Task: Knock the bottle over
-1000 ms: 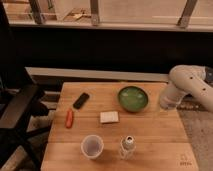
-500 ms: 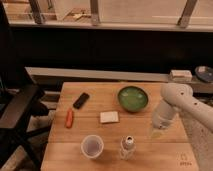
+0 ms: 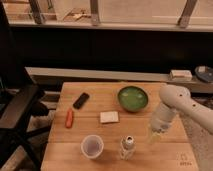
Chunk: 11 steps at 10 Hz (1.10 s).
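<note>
Wood tabletop (image 3: 90,90) was found carrying six things: one green bowl (image 3: 132,98), one black phone (image 3: 81,100), one red oblong item (image 3: 69,118), one pale block (image 3: 109,117), one translucent cup (image 3: 92,146) and one bottle (image 3: 127,147), stood upright near the front edge, just right of the cup. One gripper (image 3: 156,133) was held low over the table, right of the bottle and apart from it. Whether it was wide or narrow could not be told.

Tool (image 3: 156,135) right of upright bottle (image 3: 127,148), apart, above table (image 3: 90,128).
</note>
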Each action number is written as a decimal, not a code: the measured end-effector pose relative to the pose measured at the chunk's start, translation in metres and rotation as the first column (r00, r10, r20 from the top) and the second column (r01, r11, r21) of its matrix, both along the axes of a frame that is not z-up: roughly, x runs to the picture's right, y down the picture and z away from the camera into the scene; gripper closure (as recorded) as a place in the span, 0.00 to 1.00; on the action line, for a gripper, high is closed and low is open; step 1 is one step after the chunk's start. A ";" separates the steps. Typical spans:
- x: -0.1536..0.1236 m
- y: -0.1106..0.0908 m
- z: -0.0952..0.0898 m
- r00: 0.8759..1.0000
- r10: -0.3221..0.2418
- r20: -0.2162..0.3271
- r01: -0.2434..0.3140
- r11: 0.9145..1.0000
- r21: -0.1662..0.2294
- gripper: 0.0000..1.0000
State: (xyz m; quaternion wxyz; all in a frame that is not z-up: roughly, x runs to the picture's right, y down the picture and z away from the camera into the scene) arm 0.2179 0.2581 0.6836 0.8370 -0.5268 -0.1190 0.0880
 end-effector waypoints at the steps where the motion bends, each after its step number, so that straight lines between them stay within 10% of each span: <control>1: 0.003 0.011 -0.003 0.999 -0.035 -0.010 0.035 0.999 -0.030 1.00; 7: -0.023 0.085 -0.029 0.990 -0.123 0.072 0.138 0.956 -0.258 1.00; 11: -0.095 0.054 -0.038 0.955 0.023 0.297 0.044 0.975 -0.220 1.00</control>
